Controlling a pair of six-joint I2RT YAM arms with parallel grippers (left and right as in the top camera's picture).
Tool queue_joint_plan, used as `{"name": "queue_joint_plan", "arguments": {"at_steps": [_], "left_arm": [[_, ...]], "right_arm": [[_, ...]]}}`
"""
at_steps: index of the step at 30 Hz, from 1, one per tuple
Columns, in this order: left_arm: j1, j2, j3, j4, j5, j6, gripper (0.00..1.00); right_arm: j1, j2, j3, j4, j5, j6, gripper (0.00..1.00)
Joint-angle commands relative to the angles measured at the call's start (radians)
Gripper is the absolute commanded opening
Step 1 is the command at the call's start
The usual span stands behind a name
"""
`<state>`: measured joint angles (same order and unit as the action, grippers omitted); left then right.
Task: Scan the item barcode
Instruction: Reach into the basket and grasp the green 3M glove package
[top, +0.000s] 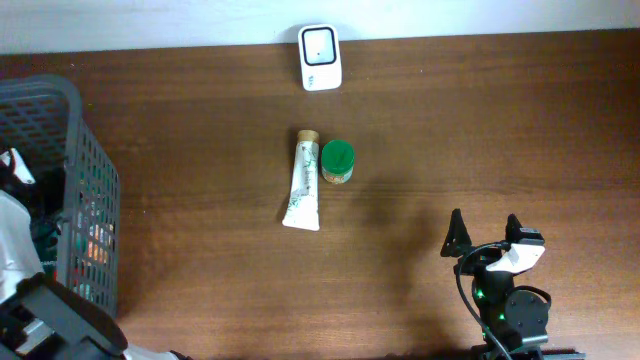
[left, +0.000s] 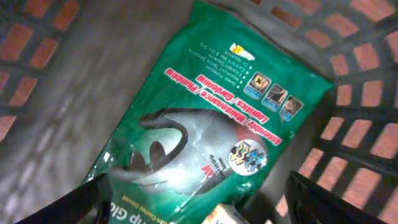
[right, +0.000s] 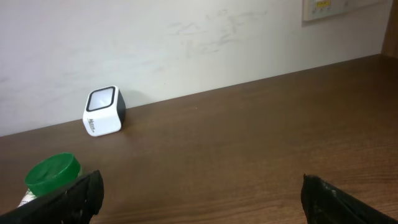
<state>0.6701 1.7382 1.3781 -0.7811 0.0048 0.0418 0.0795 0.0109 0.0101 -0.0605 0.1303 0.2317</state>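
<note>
Desk view from above: a dark brown wooden desk (top: 200, 120) with a small white box-shaped barcode scanner (top: 320, 58) parked at the far edge, right by the pale wall (right: 186, 50). Near the middle lies a white squeeze tube with a tan cap (top: 303, 182), cap pointing toward the scanner. A little round jar with a green lid (top: 338, 161) sits just beside its upper end, close enough that it's hard to say whether they touch. Over on the left edge there's a dark grey plastic lattice basket (top: 100, 200). The wrist camera on that side looks straight down into it at a green plastic packet of work gloves (left: 205, 118), which lies flat and diagonal on the basket floor. It has red and white print and a picture of a grey glove on the front. The left tool (left: 208, 208) hangs over the packet with its two dark fingers (left: 81, 205) spread wide toward the frame's bottom corners, and it isn't pinching anything. The right tool (top: 485, 222) is down at the near right of the desk, well apart from the tube and jar. Its jaws are also spread fully and empty, and it faces the scanner, with the green lid showing off to its left.
</note>
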Motion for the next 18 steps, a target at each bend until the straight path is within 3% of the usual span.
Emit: {"name": "queue_joint_plan", "arguments": {"at_steps": [1, 9, 18], "left_arm": [[0.003, 0.055, -0.007, 0.004, 0.019, 0.108, 0.86], [0.003, 0.1, -0.007, 0.011, 0.019, 0.15, 0.86], [0.003, 0.113, -0.007, 0.044, 0.034, 0.286, 0.86]], "right_arm": [[0.005, -0.008, -0.005, -0.008, -0.002, -0.006, 0.98], [0.005, -0.008, -0.005, -0.008, -0.002, -0.006, 0.98], [0.005, -0.008, -0.005, -0.008, -0.002, -0.006, 0.98]]}}
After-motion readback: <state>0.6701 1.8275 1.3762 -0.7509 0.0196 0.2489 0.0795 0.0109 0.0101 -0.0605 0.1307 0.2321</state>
